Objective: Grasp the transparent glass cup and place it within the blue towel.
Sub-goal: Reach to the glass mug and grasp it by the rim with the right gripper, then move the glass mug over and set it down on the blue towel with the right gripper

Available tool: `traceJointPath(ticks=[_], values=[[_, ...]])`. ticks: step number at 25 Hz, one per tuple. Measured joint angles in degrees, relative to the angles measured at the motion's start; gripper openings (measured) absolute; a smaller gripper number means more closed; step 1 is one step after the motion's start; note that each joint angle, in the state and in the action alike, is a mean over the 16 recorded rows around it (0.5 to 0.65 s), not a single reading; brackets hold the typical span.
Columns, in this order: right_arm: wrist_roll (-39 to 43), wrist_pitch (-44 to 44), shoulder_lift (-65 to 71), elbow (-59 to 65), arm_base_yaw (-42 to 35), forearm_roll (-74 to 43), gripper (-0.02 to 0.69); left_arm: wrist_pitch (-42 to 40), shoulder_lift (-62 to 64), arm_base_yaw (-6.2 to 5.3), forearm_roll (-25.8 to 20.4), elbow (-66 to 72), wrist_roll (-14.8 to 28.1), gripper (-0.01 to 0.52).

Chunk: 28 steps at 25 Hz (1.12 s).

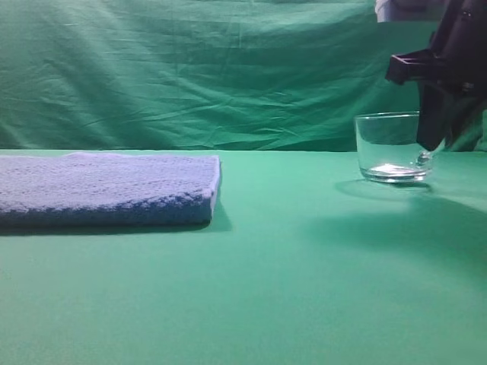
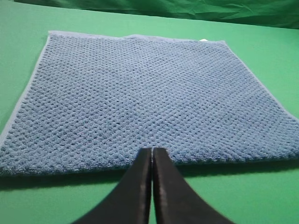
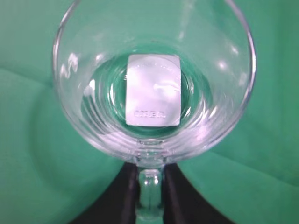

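Green cloth (image 1: 289, 289) over table, backdrop (image 1: 190, 68) draped behind.

One transparent glass cup (image 1: 389, 147) with one looped handle (image 3: 150, 189) and one white rectangular label (image 3: 153, 90) on its base. One folded blue towel (image 1: 106, 188). Two pincers: the left pincer (image 2: 152, 161) and the right pincer (image 3: 150, 173). One green table (image 1: 251, 289) and one green backdrop cloth (image 1: 190, 68).

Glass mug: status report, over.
Right end effector closed on glass mug handle. Left end effector shut, empty. Mug standing on table, off blue towel. Path between looks clear.
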Motion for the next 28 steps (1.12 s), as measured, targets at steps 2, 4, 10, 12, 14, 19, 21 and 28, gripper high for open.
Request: traceJointPath(ticks=[2, 4, 10, 12, 14, 19, 21, 28], values=[[0.0, 1.2, 1.1, -3.9, 2.7, 0.1, 0.1, 0.0, 0.0, 0.0, 0.0, 0.0, 0.0, 0.0], [-0.1, 2.2, 2.6, -7.8, 5.8, 0.2, 0.1, 0.0, 0.0, 0.0, 0.0, 0.0, 0.0, 0.0], [-0.5, 3.8, 10.3, -19.2, 15.4, 0.4, 0.1, 0.0, 0.0, 0.0, 0.0, 0.0, 0.0, 0.0], [-0.7, 4.1, 13.6, -22.7, 18.2, 0.5, 0.1, 0.0, 0.0, 0.0, 0.0, 0.0, 0.0, 0.0], [-0.9, 4.3, 17.1, -26.0, 20.6, 0.5, 0.1, 0.0, 0.0, 0.0, 0.0, 0.0, 0.0, 0.0], [-1.4, 3.9, 25.2, -32.5, 24.7, 0.6, 0.1, 0.0, 0.0, 0.0, 0.0, 0.0, 0.0, 0.0], [-1.5, 3.6, 27.6, -34.4, 25.7, 0.6, 0.1, 0.0, 0.0, 0.0, 0.0, 0.0, 0.0, 0.0], [-1.8, 4.2, 32.4, -38.2, 27.1, 0.6, 0.2, 0.0, 0.0, 0.0, 0.0, 0.0, 0.0, 0.0]])
